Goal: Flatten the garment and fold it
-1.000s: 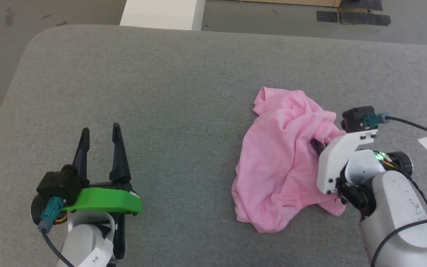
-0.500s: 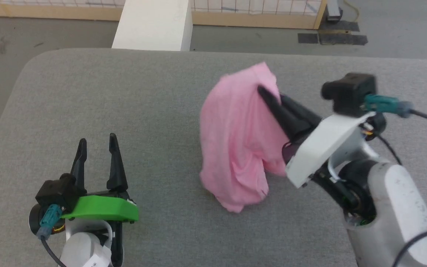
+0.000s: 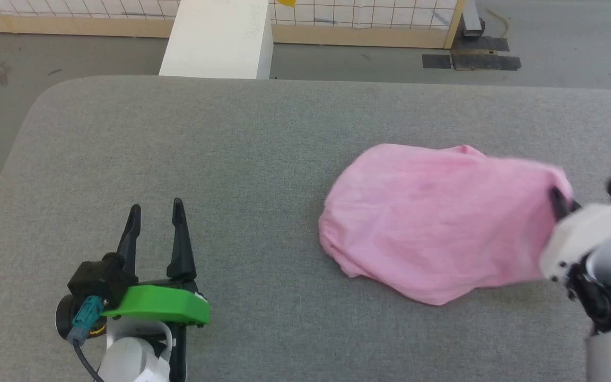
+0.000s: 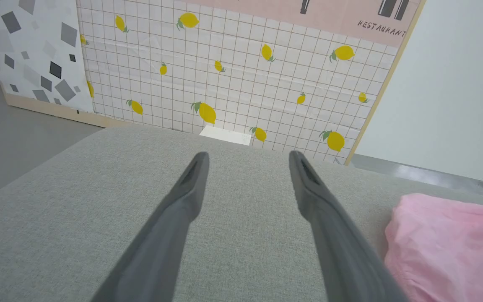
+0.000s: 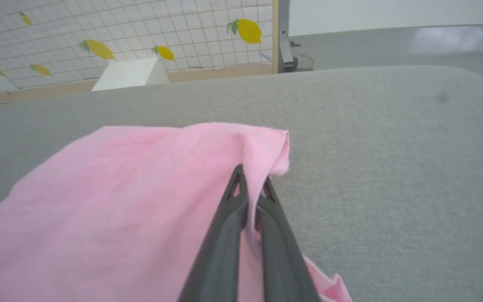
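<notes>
Left gripper (image 3: 156, 206): near-left corner of the counter (image 3: 263, 132), fingers apart, holding nothing.
Right gripper (image 5: 250, 184): near the right edge, fingers together, clamped on a corner of the pink garment (image 3: 433, 223).
Garment: right half of the counter, mostly spread out, lightly rumpled.
Progress: flattening looks partly done; smoothing and every fold remain.
Beyond far edge: white block (image 3: 220, 40).

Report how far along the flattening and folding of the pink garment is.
Done: the garment looks mostly spread out on the grey table. In hand: the right gripper is shut on its edge. Left: final smoothing and every fold; no fold shows yet. The left gripper stands open, apart from the cloth.
</notes>
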Robot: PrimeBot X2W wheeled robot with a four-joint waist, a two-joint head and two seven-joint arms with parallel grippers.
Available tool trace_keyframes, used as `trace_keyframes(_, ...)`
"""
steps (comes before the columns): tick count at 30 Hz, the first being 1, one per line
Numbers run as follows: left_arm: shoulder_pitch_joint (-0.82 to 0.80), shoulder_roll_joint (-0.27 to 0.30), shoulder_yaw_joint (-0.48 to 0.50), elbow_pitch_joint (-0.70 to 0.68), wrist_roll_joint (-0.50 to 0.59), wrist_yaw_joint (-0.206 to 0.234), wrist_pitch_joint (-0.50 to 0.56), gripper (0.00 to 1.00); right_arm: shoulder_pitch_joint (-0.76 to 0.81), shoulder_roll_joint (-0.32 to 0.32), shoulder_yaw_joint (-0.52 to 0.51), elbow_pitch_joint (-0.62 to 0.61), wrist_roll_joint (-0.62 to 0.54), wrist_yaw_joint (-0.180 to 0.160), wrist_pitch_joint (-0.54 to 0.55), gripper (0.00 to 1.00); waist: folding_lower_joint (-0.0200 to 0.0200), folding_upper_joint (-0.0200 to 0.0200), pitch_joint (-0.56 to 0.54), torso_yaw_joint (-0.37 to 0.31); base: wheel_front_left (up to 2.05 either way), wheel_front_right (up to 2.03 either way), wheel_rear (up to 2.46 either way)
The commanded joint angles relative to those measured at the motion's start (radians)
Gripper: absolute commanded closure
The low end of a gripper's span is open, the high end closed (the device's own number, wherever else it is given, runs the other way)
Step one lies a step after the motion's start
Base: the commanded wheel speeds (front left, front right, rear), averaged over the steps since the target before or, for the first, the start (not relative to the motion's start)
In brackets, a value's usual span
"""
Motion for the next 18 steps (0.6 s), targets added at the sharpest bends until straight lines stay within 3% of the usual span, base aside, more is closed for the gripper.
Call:
trace_keyframes(1,0.012,-0.003,0.0,0.002,0.001,-0.004,-0.004,0.0,0.011,-0.001,-0.043,0.028,-0.028,-0.001,-0.021,1.0,0.0,-0.0001,0.001,-0.001,0.0,0.0,0.0)
trace_keyframes(2,0.012,-0.003,0.0,0.003,0.002,-0.005,-0.004,0.0,0.018,-0.001,-0.077,0.053,-0.059,-0.001,-0.036,0.92,0.0,-0.0001,0.0,-0.001,0.0,0.0,0.0)
trace_keyframes(3,0.013,-0.003,-0.001,0.005,0.003,-0.006,-0.004,0.0,0.025,-0.001,-0.107,0.074,-0.077,-0.001,-0.048,0.0,0.0,-0.0001,-0.001,-0.002,0.0,0.0,0.0)
trace_keyframes(10,0.02,-0.003,0.002,0.013,0.009,-0.014,-0.004,0.0,0.08,-0.001,-0.182,0.069,-0.132,-0.001,-0.184,0.0,0.0,-0.0001,-0.012,-0.022,0.0,0.0,0.0)
trace_keyframes(18,0.02,-0.003,-0.05,0.044,-0.003,-0.046,-0.004,0.0,0.223,-0.001,-0.006,-0.044,-0.089,-0.001,-0.435,0.0,0.0,-0.0001,-0.024,-0.051,0.0,0.0,0.0)
